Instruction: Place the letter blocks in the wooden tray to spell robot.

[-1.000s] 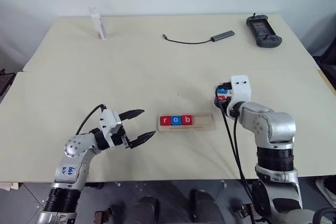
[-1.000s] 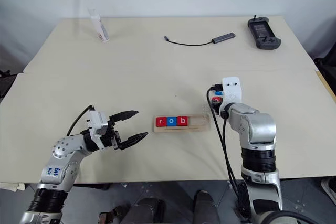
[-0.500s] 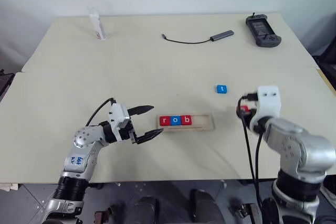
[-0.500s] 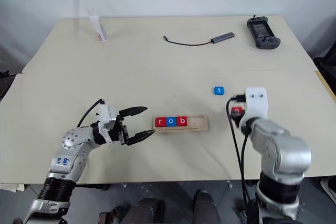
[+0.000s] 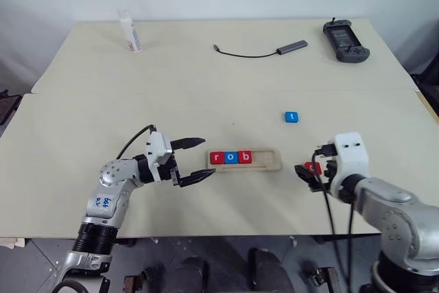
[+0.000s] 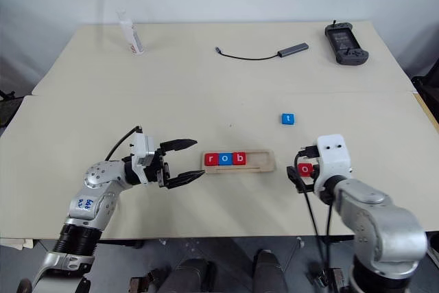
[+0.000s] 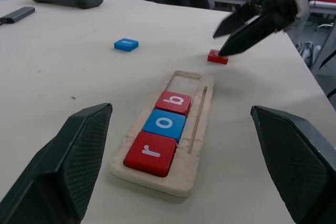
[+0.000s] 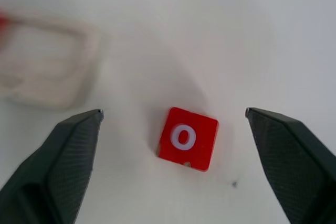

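Note:
The wooden tray [image 5: 264, 163] lies mid-table with a red r [image 5: 217, 158], a blue o [image 5: 231, 158] and a red b [image 5: 245, 158] in its left part. A blue t block [image 5: 291, 116] lies flat on the table behind and to the right of the tray. A red o block [image 8: 187, 138] rests on the table right of the tray, between the spread fingers of my open right gripper [image 8: 173, 112], untouched by either. My left gripper [image 5: 209, 156] is open at the tray's left end, holding nothing.
A white tube [image 5: 129, 31] stands at the back left. A dark cable with adapter [image 5: 260, 51] lies at the back centre and a black controller [image 5: 345, 36] at the back right. The table's front edge runs just below both grippers.
My right gripper moved to the front and to the right from beside the blue t with the red o, then opened, leaving it on the table. My left gripper shifted closer to the tray.

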Tool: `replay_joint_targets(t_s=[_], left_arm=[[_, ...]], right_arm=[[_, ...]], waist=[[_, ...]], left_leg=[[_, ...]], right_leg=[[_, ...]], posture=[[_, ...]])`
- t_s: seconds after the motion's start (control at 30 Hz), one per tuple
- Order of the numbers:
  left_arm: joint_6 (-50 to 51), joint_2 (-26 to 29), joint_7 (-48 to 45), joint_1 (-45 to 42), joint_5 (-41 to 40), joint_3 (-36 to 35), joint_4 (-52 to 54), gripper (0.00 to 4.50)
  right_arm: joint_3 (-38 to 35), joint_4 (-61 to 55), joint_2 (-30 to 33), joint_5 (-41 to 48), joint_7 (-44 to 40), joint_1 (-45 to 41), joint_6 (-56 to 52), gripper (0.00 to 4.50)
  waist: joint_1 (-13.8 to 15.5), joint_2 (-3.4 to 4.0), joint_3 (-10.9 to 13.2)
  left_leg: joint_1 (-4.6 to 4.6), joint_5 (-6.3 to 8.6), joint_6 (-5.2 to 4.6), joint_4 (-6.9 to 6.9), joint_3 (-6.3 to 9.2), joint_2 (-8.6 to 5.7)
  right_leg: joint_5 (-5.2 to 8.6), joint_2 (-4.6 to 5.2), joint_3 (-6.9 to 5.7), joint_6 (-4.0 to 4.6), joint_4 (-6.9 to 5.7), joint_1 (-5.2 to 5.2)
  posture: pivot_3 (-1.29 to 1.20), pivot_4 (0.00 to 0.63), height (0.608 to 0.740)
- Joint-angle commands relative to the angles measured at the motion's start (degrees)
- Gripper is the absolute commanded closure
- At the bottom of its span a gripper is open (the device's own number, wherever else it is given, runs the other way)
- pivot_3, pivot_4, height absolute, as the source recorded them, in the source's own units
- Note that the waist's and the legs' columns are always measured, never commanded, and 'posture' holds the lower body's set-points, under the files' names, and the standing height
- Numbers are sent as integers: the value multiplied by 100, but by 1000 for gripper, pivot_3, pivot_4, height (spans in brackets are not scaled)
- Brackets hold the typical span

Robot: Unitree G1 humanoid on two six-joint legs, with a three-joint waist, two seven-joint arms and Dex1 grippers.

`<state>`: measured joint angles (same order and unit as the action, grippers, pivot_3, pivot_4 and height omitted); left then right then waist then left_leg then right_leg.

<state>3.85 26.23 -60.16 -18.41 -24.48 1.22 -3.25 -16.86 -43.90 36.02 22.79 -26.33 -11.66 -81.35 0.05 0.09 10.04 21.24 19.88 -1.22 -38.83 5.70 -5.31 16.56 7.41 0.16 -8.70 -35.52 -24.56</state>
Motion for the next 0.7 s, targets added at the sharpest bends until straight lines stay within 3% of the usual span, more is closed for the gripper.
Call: replay_joint_targets(t_s=[0.03,0.13,0.27,0.57,0.7], left_arm=[[113,85,-96,90,-155,-62,343,0],[161,109,-91,140,-138,-66,466,0],[88,156,-50,208,-38,-90,571,0],[43,276,54,540,9,-129,933,0],[31,299,119,611,6,-159,1006,0]], right_arm=[[338,677,1180,2,-1854,542,2354,25],[807,2025,1954,-525,-2998,639,4530,25],[1428,3641,2250,-994,-3741,-58,6073,25],[2292,5994,2019,-1423,-4989,-1460,7506,25],[2471,6566,1858,-1548,-5240,-1833,7765,924]], waist=[[-1,-2,1],[-18,-8,4],[-28,-13,8],[11,-13,8],[-1,-12,7]], left_leg=[[0,0,0,4,-1,-1],[-4,0,-1,1,-9,0],[-8,-1,-1,-12,-18,2],[0,-2,3,-12,-4,5],[0,-1,3,-15,-4,6]], right_leg=[[0,0,-1,0,2,1],[-2,0,-2,-5,8,8],[-5,1,5,-9,17,8],[-4,4,-3,-8,28,6],[-4,3,-4,-8,31,8]], posture=[[0,150,740],[0,150,740],[0,150,740],[0,150,740],[0,150,740]])
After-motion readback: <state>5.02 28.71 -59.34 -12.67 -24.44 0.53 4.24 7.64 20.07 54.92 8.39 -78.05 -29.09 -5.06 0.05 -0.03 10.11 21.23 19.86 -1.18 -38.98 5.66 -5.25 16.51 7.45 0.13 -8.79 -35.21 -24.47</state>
